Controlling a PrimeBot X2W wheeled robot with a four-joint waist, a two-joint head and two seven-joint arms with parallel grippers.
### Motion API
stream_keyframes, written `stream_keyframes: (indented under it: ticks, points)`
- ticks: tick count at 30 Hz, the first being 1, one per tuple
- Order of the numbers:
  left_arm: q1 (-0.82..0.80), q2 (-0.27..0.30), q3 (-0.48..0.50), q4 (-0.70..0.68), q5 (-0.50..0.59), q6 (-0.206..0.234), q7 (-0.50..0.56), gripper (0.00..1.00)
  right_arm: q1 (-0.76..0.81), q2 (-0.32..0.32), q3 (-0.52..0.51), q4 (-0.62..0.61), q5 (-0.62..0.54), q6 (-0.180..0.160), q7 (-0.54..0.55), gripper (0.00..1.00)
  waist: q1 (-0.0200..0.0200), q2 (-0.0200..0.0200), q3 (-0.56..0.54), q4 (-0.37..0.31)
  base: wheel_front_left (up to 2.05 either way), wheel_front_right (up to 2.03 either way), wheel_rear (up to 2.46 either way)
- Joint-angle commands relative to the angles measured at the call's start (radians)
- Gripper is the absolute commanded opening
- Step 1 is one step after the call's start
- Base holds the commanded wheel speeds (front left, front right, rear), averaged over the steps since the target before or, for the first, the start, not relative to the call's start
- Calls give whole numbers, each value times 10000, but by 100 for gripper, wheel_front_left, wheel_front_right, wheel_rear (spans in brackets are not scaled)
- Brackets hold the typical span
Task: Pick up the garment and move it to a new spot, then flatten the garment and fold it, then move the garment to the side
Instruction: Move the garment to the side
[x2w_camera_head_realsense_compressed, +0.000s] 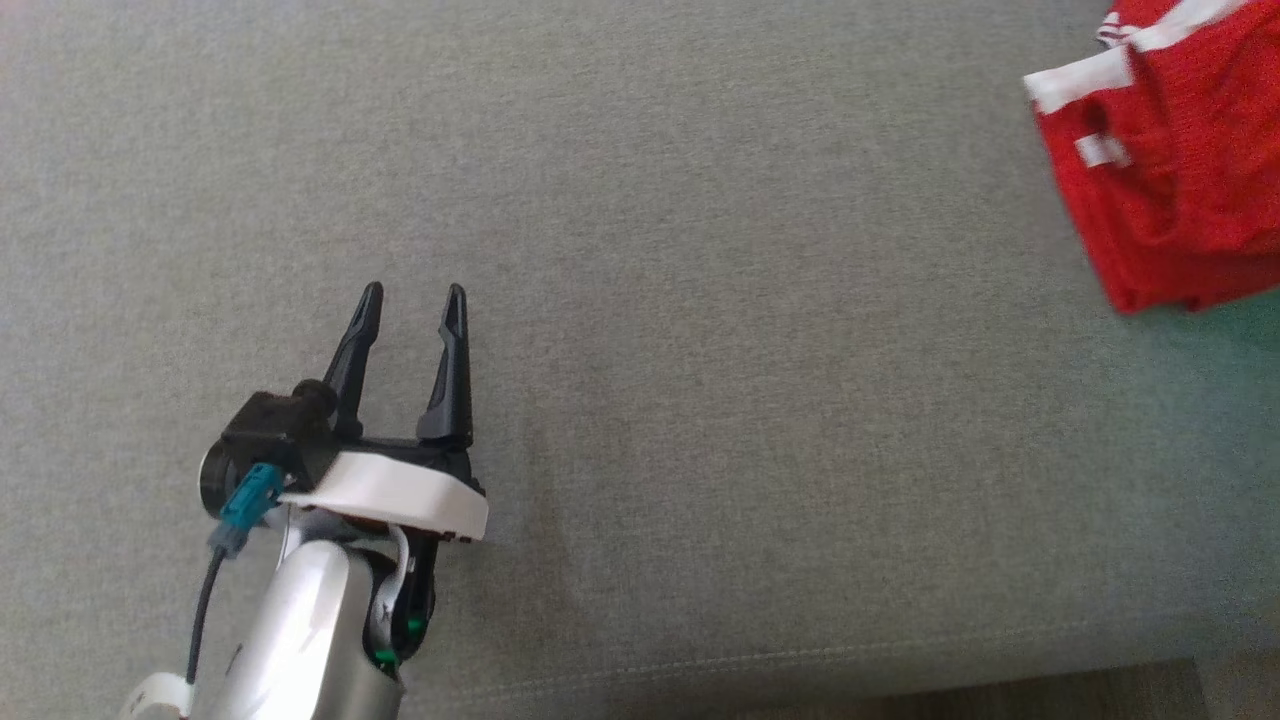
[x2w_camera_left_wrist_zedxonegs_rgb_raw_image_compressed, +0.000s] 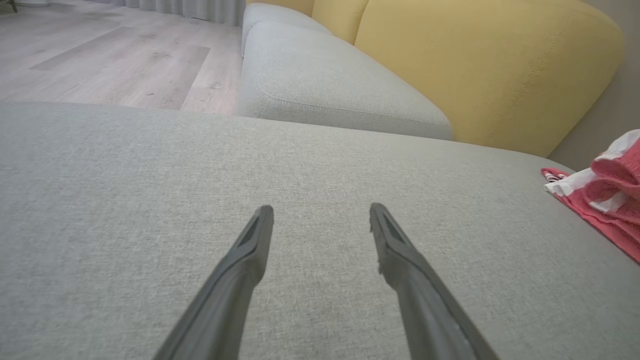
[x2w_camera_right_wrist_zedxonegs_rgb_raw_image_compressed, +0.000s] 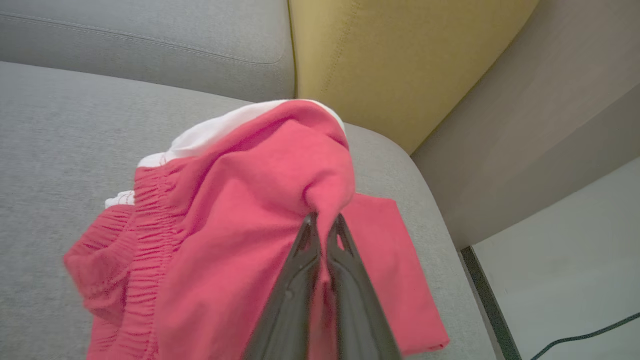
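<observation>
The left gripper (x2w_camera_head_realsense_compressed: 414, 290) hangs over the grey seat (x2w_camera_head_realsense_compressed: 720, 330), its fingers spread, nothing between them. Far to its right, near the seat's corner, lies the red garment (x2w_camera_head_realsense_compressed: 1170, 170) with white trim. The right gripper (x2w_camera_right_wrist_zedxonegs_rgb_raw_image_compressed: 325, 218) has its fingers pressed together on a fold of it; the cloth rises to a peak at the fingertips, while the lower part rests on the seat.

I judge the first step, the picking up, is in hand. The next move is for the right gripper to open and let go of the cloth, which stays at the right side of the seat.

Beyond the right gripper stands a yellow back cushion (x2w_camera_right_wrist_zedxonegs_rgb_raw_image_compressed: 380, 60). To its right the seat ends beside a wall, with a dark cable (x2w_camera_right_wrist_zedxonegs_rgb_raw_image_compressed: 585, 336) below, so there is little room there.
</observation>
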Motion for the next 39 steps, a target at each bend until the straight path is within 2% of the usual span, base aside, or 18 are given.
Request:
stream_keyframes:
  ticks: [1,6,14,15,16,20,25,33,37,39]
  points:
    - [-329,36,258,-373,-62,56,-120,100,-349,-505,-125,-62,-115,65,44,0,-1,0,105,124,0,0,0]
    - [-378,36,266,-397,-61,67,-120,100,-597,-749,-680,622,-460,65,-32,0,-1,0,215,302,0,0,0]
    - [-377,35,296,-395,-31,50,-120,100,-846,-785,-1422,1412,-1305,65,-338,0,-1,0,261,374,0,0,0]
    - [-378,35,296,-387,-21,52,-120,100,-883,-781,-1574,1465,-1434,65,-517,57,-1,0,263,367,0,0,0]
    - [-382,35,297,-373,-11,50,-120,100,-902,-768,-1664,1548,-1582,65,-650,100,-1,0,259,363,0,0,0]
    - [-383,35,309,-311,29,46,-120,100,-964,-684,-1883,1971,-1806,65,-1216,100,-1,0,208,316,0,0,0]
    - [-351,35,341,-215,67,17,-120,100,-1040,-830,-1538,2649,-1458,65,-2094,100,-1,0,26,232,0,0,0]
    - [-159,35,391,-55,45,-23,-120,100,-1213,-907,78,3229,-90,65,-3473,100,-1,0,-666,146,0,0,0]
    - [-18,35,503,67,19,-20,-120,100,-1221,-666,975,3117,663,65,-3959,100,-1,0,-1166,170,0,0,0]
    - [67,35,560,145,-10,-10,-120,100,-1256,-291,1267,3021,766,65,-4103,100,-1,0,-1434,206,0,0,0]
